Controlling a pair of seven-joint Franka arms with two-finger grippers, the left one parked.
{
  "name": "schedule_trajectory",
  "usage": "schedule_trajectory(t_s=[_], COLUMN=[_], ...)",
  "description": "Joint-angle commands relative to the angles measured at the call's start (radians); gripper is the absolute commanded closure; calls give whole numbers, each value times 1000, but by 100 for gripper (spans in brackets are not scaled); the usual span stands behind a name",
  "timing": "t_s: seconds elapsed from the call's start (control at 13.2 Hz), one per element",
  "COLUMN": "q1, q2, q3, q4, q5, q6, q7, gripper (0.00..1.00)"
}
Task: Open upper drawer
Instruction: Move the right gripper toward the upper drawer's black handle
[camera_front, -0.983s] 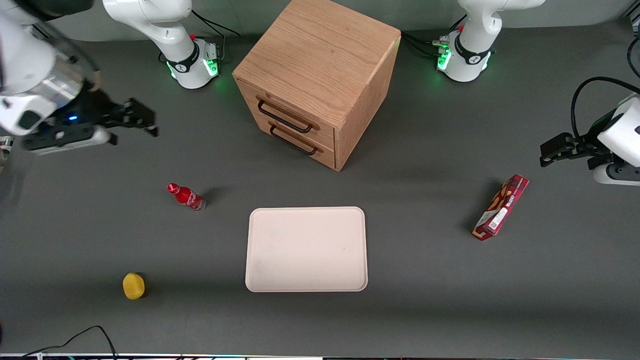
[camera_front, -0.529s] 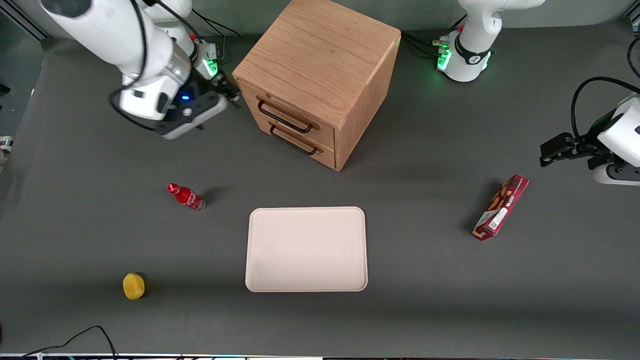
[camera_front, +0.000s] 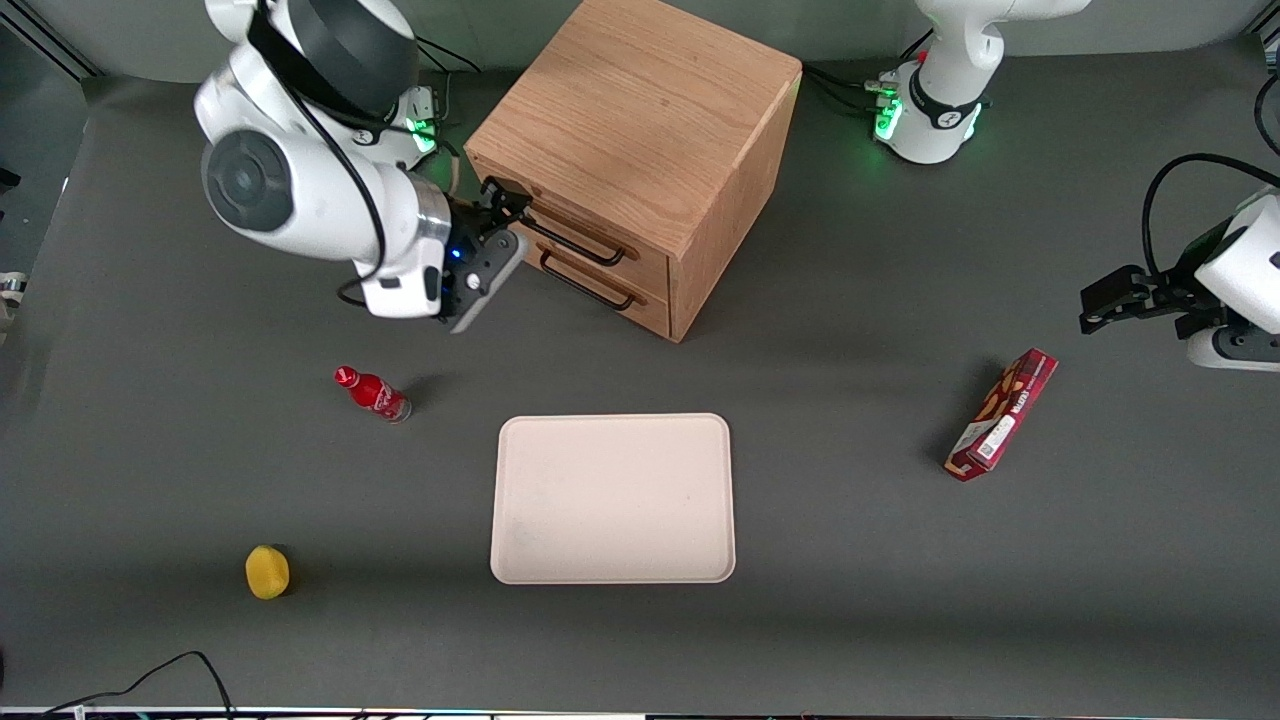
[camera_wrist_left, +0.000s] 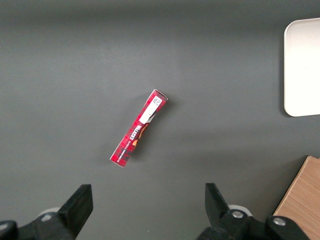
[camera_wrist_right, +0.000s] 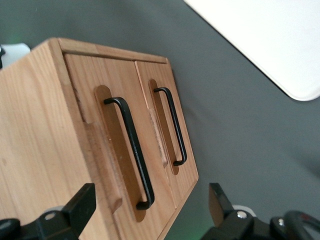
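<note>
Upper drawer: the upper drawer (camera_front: 580, 232) sits shut and flush in the face of the wooden cabinet (camera_front: 640, 120), the higher of two light oak fronts, each carrying a thin black wire bar handle.
Front view, cabinet: a boxy, grainy oak block standing at an angle at the far part of the grey table (camera_front: 850, 560).
Front view, arm: the right arm reaches in from the working arm's end, its white rounded wrist level with the drawers, and the gripper (camera_front: 497, 205) is just in front of the upper drawer, at the end of its handle (camera_front: 575, 243) that lies toward the working arm; whether it touches I cannot tell.
Front view, loose things: a flat cream tray (camera_front: 613, 498) with rounded corners lies nearer the camera than the cabinet; a small red bottle (camera_front: 372, 393) and a yellow round thing (camera_front: 267, 571) lie toward the working arm's end, a red carton (camera_front: 1002, 414) toward the parked arm's.
Right wrist view: both drawer fronts show close up, the bars standing proud over oval recesses; the upper handle (camera_wrist_right: 132, 150) lies between the two dark fingertips (camera_wrist_right: 82, 205), which are spread wide and clasp nothing.
Left wrist view: the carton (camera_wrist_left: 139, 128) lies flat on bare matte grey, with a tray corner (camera_wrist_left: 300, 70) at the edge.
</note>
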Motion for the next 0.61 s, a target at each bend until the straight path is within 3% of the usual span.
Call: schedule_trajectory(t_s=[0.0, 0.15, 0.53], q1=[-14, -15, -14], q2=[24, 7, -38], q3=[7, 7, 29], q4=[-38, -118, -238], q5=[29, 92, 134], q6=[63, 133, 228], q7=[-136, -155, -156], gripper=[0, 0, 0])
